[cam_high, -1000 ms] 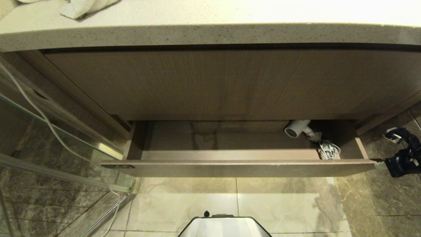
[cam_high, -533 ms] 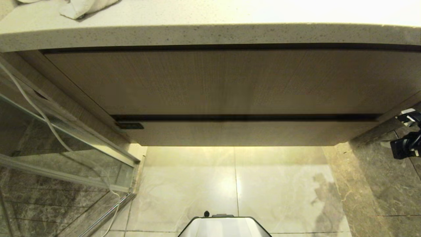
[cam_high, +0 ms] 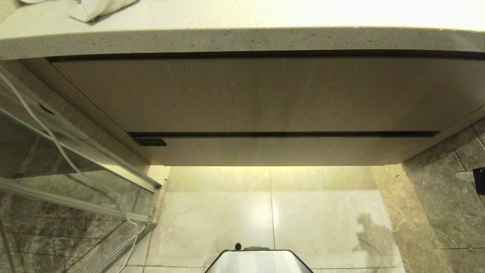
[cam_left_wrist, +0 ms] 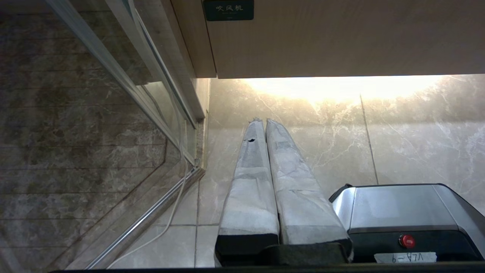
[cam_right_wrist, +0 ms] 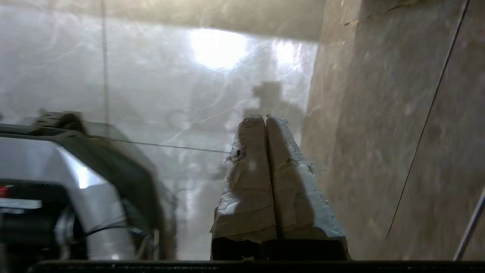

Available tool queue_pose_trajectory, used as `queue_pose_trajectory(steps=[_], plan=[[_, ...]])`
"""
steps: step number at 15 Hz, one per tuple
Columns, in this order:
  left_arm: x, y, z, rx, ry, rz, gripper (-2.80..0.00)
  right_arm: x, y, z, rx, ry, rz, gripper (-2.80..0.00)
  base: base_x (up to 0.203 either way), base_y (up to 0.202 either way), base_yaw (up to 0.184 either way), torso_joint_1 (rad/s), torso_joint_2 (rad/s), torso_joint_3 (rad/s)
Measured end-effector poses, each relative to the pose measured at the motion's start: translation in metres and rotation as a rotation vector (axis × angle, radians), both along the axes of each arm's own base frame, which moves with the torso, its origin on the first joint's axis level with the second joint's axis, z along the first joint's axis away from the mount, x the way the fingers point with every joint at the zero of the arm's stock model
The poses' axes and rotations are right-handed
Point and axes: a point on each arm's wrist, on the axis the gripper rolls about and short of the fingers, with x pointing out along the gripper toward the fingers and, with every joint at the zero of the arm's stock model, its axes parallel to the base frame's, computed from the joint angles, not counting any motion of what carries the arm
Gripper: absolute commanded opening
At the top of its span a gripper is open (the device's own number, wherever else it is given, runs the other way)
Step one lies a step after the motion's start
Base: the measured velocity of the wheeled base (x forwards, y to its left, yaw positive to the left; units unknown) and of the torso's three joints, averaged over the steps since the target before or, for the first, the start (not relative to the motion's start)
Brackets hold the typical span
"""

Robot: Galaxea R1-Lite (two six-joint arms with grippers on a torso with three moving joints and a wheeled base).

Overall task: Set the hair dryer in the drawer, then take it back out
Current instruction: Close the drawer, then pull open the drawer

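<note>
You see the drawer (cam_high: 280, 151) closed flush under the bench (cam_high: 242, 38). Both tools, left tool (cam_left_wrist: 262, 122) and right tool (cam_right_wrist: 265, 118), hang over the floor, tips together, empty.

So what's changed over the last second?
The drawer went from open to fully closed, hiding the hair dryer inside. The right hand, shut and empty, pulled back toward the head view's right edge. Counter, towel and the parked left hand are unchanged.
</note>
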Motion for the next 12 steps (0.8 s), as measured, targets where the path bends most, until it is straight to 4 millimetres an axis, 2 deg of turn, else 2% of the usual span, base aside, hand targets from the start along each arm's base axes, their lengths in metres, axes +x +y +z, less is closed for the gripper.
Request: queue_pose_trajectory(steps=[4, 6, 8, 9, 12], plan=[[0.0, 0.0, 0.0, 0.0, 0.0, 0.0, -2.8, -0.06, 0.052, 0.026, 0.062, -0.056, -0.051, -2.8, 0.0, 0.0, 0.0, 0.0, 0.0, 0.0], [0.0, 0.0, 0.0, 0.0, 0.0, 0.0, -2.8, -0.096, 0.085, 0.025, 0.065, -0.107, -0.059, -2.8, 0.0, 0.0, 0.0, 0.0, 0.0, 0.0], [0.0, 0.0, 0.0, -0.001, 0.0, 0.0, -2.8, -0.131, 0.112, 0.012, 0.045, -0.167, -0.038, -2.8, 0.0, 0.0, 0.0, 0.0, 0.0, 0.0], [0.0, 0.0, 0.0, 0.0, 0.0, 0.0, -2.8, -0.149, 0.122, -0.001, 0.035, -0.184, -0.023, -2.8, 0.0, 0.0, 0.0, 0.0, 0.0, 0.0], [0.0, 0.0, 0.0, 0.0, 0.0, 0.0, -2.8, -0.193, 0.137, -0.039, 0.003, -0.265, -0.022, -2.8, 0.0, 0.0, 0.0, 0.0, 0.0, 0.0]])
